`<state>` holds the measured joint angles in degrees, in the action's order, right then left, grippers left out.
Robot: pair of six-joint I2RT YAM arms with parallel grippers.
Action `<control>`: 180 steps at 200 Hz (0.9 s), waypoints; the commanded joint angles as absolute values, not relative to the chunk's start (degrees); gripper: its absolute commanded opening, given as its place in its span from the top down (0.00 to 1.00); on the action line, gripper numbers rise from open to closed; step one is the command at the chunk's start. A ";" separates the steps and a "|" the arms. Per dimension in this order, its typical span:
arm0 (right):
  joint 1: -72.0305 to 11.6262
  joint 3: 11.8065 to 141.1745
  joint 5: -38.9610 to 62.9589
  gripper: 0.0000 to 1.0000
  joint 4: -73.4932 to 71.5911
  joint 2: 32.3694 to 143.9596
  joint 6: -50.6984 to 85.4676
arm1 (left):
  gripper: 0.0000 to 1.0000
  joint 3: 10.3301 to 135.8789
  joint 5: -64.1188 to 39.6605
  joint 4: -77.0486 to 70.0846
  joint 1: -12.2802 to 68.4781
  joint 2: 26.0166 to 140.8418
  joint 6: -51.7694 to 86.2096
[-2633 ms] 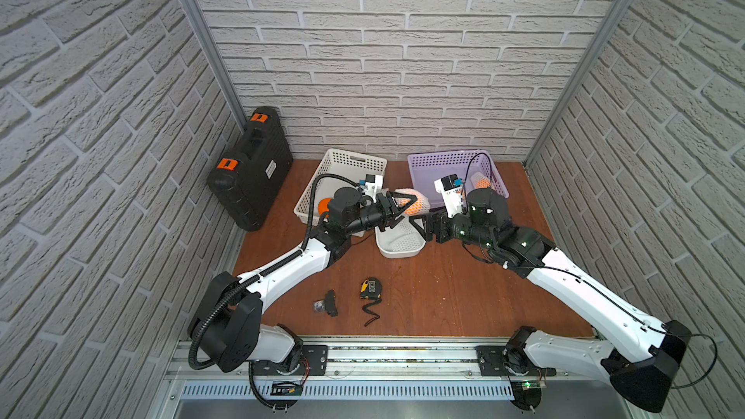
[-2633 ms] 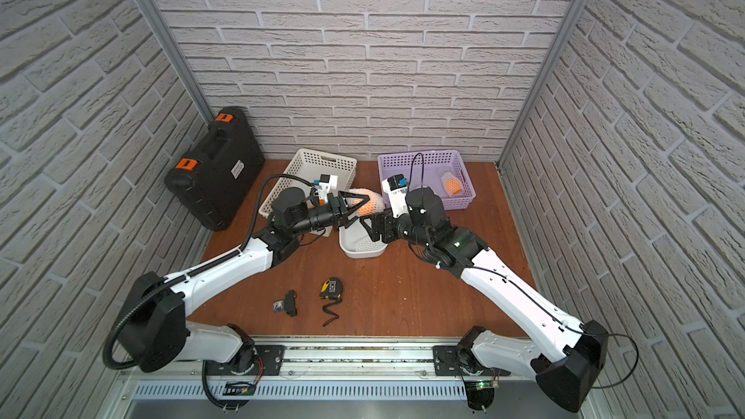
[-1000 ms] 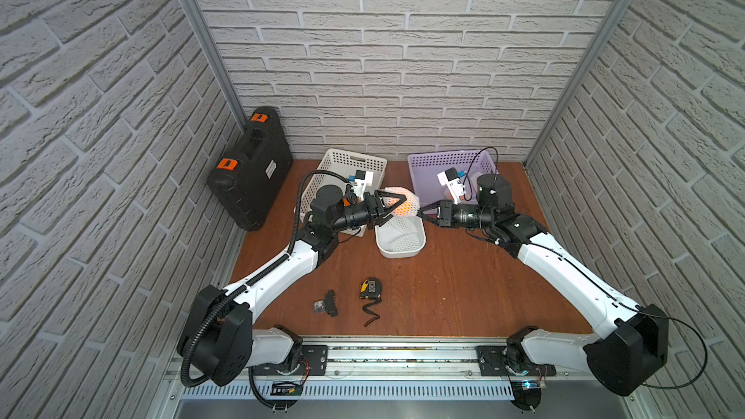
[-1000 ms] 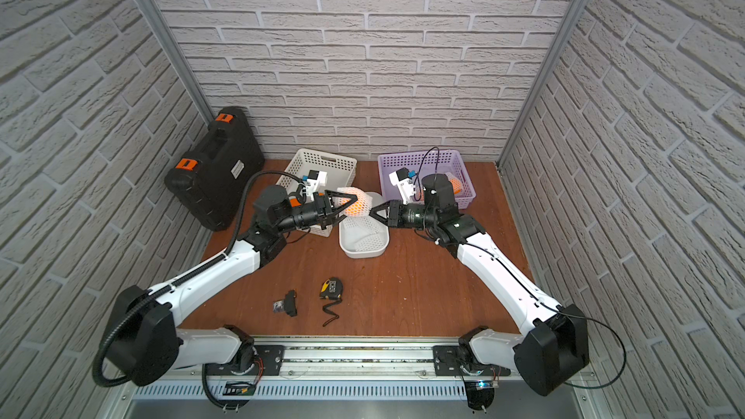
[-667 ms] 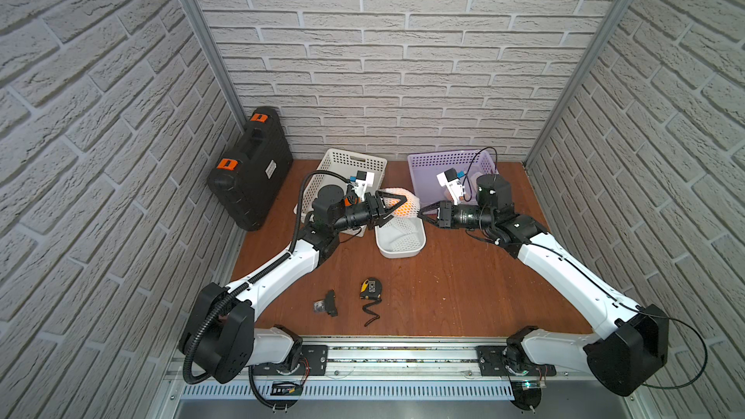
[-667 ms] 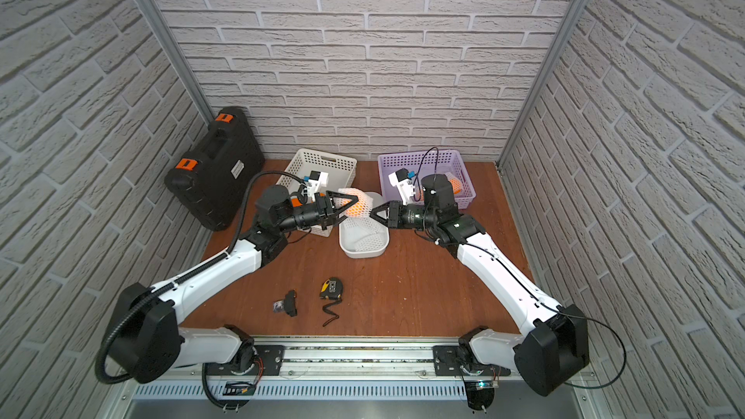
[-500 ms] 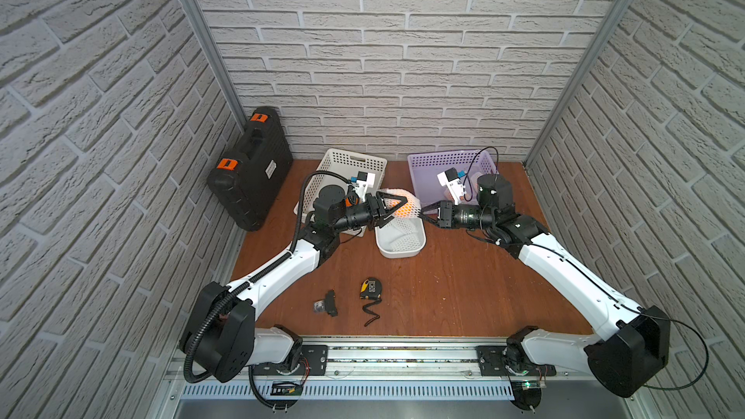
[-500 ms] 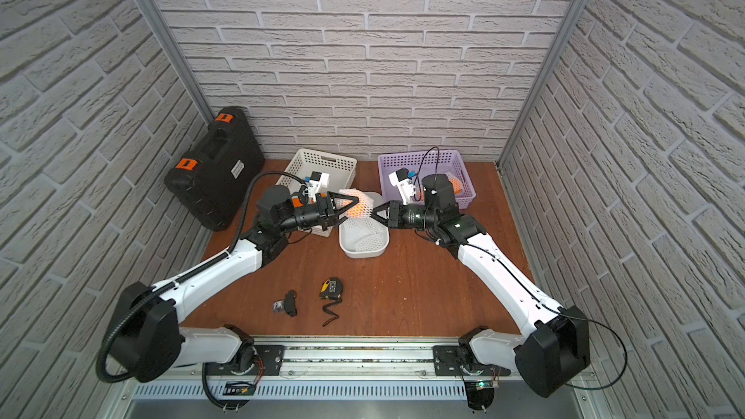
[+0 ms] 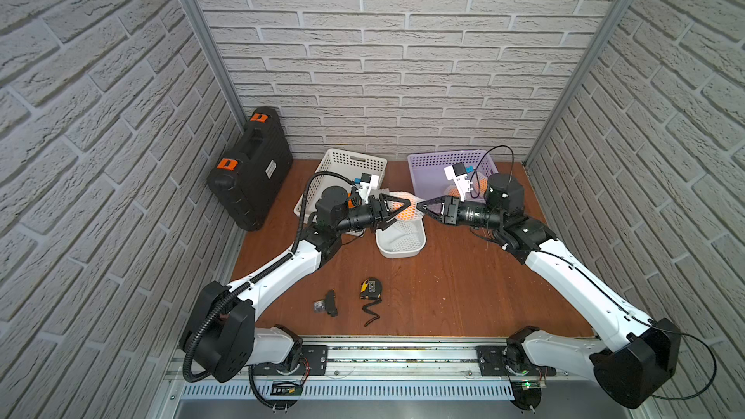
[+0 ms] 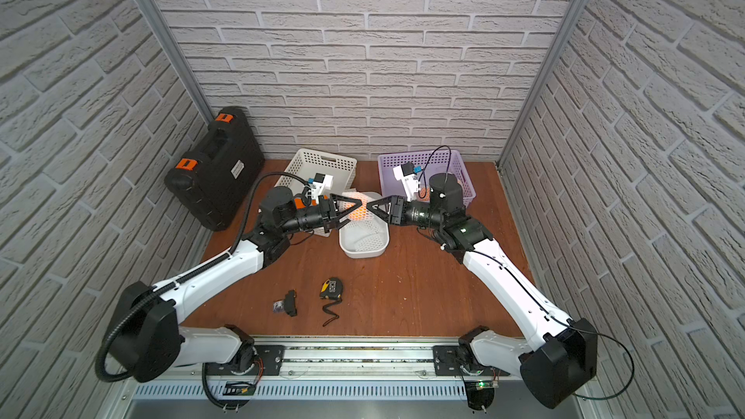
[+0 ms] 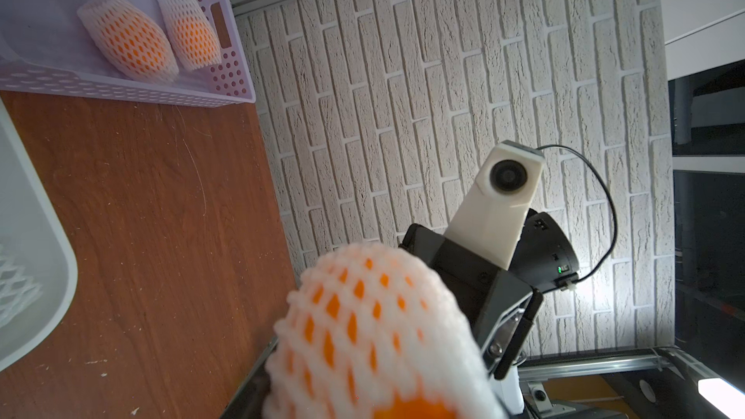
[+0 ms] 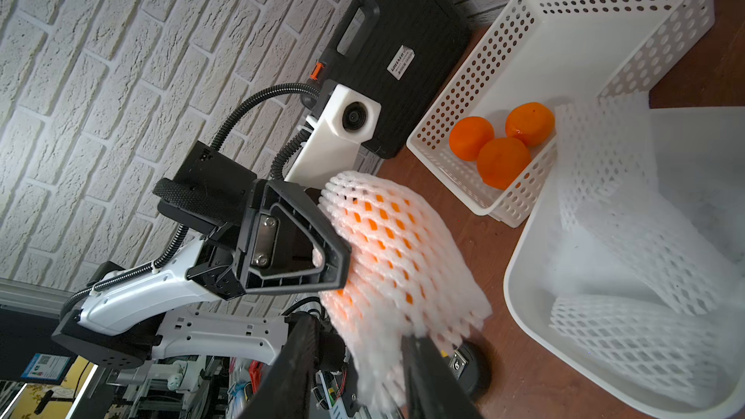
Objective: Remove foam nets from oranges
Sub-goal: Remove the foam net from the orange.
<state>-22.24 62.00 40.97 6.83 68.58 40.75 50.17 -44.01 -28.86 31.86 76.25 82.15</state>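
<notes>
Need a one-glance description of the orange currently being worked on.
On the wooden table, find the white tub near its middle. Just above it the left gripper holds the netted orange in midair. The other netted oranges lie in the purple basket.

In the left wrist view the netted orange (image 11: 375, 328) is blurred, runs off the frame edge and hides the fingers of the left gripper (image 9: 399, 208). The white tub (image 11: 36, 203) and purple basket (image 11: 121, 88) are cropped there too. In the right wrist view you get the right gripper (image 12: 354, 332) only as 2 blurred fingers (image 12: 427, 380) cut by the edge, so you cannot tell whether they pinch the foam net (image 12: 407, 243). In both top views the small black item (image 9: 328, 303) beside the tape measure (image 9: 371, 289) is too small to name.
</notes>
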 commanded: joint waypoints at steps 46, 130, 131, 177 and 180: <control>-22.58 59.46 37.65 0.64 3.43 64.99 41.87 | 0.44 49.73 -44.74 -34.37 31.39 75.25 83.64; -22.10 59.59 26.59 0.72 13.73 61.36 38.64 | 0.44 50.26 -44.50 -34.63 30.81 75.74 84.18; -22.08 59.59 26.66 0.72 13.85 61.40 38.57 | 0.44 50.22 -44.48 -34.63 30.74 75.66 84.19; -22.49 61.49 31.81 0.89 15.32 64.56 37.34 | 0.44 50.54 -44.31 -35.13 30.68 76.08 84.61; -22.55 61.66 32.06 0.89 15.30 64.78 37.29 | 0.44 50.51 -44.35 -35.30 30.76 76.10 84.75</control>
